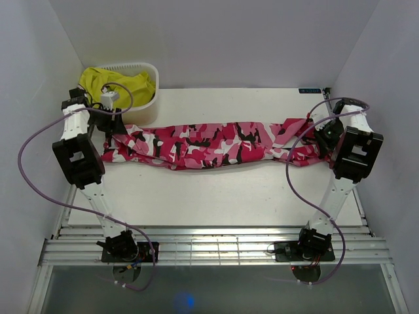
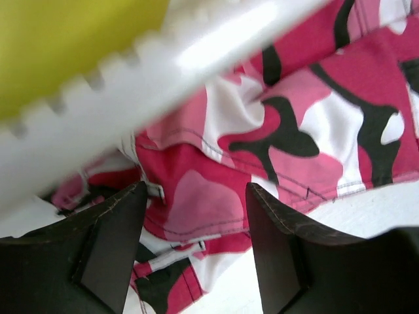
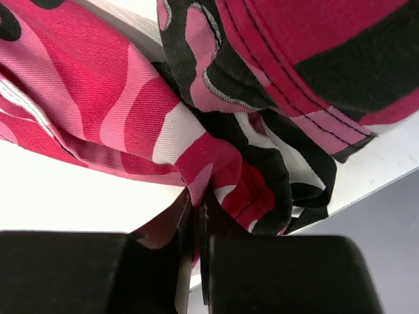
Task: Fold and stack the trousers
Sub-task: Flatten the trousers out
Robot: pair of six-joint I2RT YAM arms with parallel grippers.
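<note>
At the far left corner a white slotted plastic basket [image 1: 145,68] holds a plain yellow garment [image 1: 118,82]. Just beside it the left hand [image 2: 196,196] hangs open, its two dark fingers apart over the left end of the long pink, white, dark red and black camouflage fabric trousers [image 1: 209,144]. These lie stretched in a rumpled band across the far half of the white table [image 1: 216,196]. At the right end the right hand [image 3: 196,216] is closed, pinching a thin fold of the cloth. The trousers look light, soft and limp, likely to sag and bunch wherever unsupported; the stitched hems and seams at each end seem the firmest places to grip
</note>
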